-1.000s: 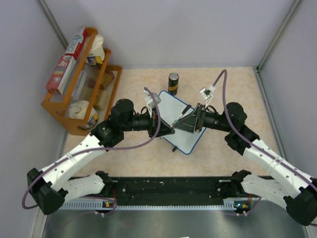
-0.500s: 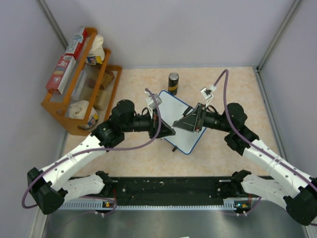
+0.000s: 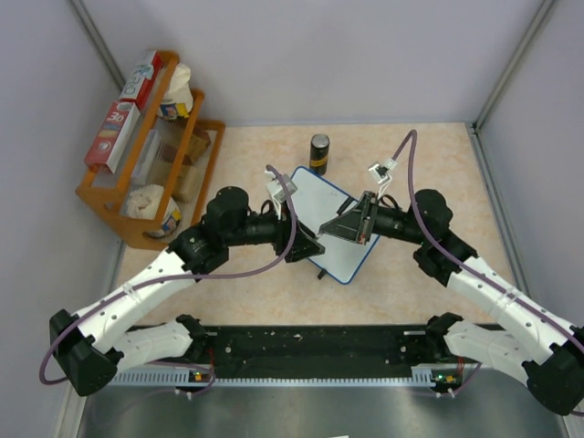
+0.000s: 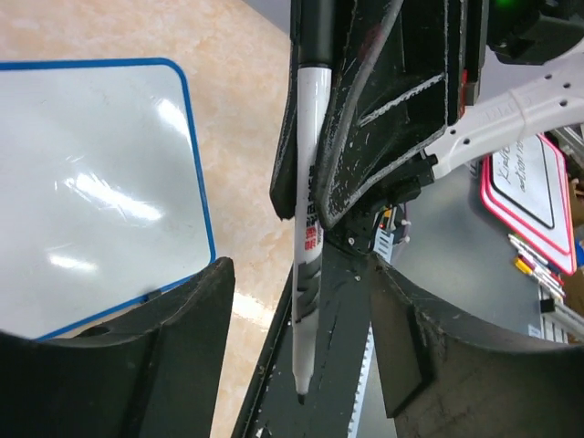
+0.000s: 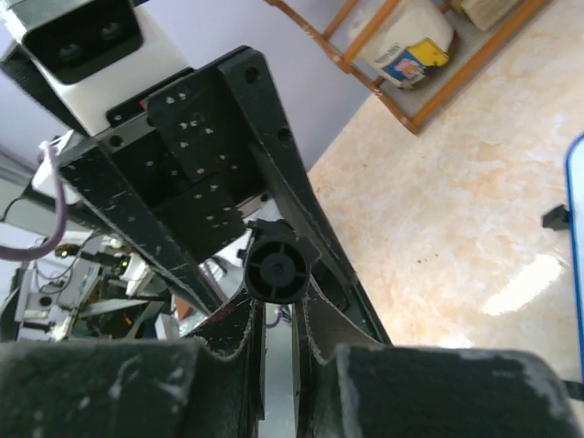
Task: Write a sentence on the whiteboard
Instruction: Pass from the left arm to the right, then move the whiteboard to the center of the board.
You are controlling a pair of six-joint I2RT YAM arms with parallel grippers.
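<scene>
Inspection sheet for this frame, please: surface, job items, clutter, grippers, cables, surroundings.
Surface: beige marbled tabletop, no damage seen.
Job's things: small blue-rimmed white whiteboard on the table, visible part blank; white-barrelled marker between the grippers.
Clutter: black cylindrical can beyond the board; orange wooden rack of boxes at left.
Grippers: right gripper shut on marker; left gripper open around it, not touching.
Cables: purple cables looping over both arms.
Surroundings: pale walls; red-rimmed whiteboard, pens and other equipment beyond the table.
</scene>
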